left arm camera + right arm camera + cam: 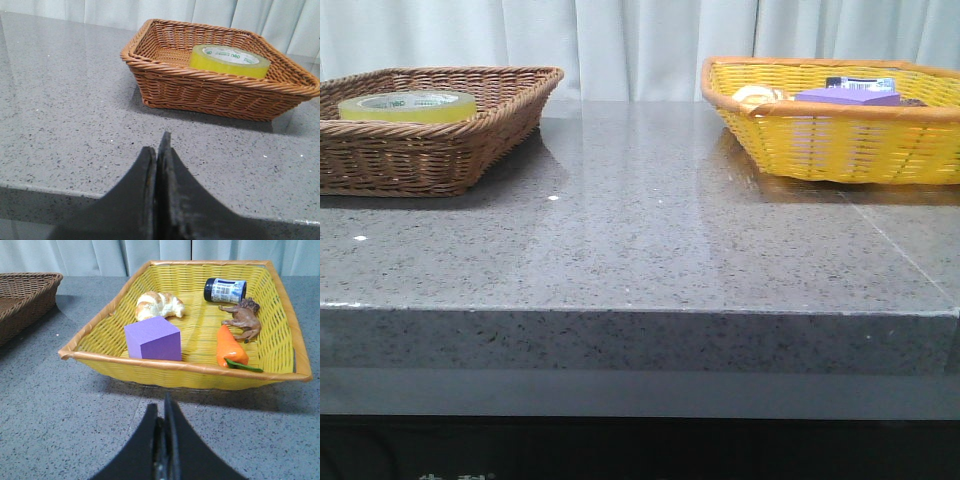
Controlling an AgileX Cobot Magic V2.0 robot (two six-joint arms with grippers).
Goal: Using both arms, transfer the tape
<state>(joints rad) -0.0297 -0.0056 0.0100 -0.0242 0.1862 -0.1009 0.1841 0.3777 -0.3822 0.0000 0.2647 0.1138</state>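
The yellow tape point(408, 106) lies flat in the brown wicker basket point(470, 150) at the table's back left; it also shows in the left wrist view point(229, 60), with green print on its white core. My left gripper point(159, 150) is shut and empty, low over the grey table, short of the brown basket point(200, 92). My right gripper point(164, 407) is shut and empty, well short of the yellow basket point(185, 367). Neither arm shows in the front view.
The yellow basket point(820, 140) at the back right holds a purple block point(152, 338), a croissant point(157, 305), a carrot point(230, 346), a toy lion point(245, 317) and a dark jar point(225, 290). White curtains hang behind the grey stone table point(640, 230).
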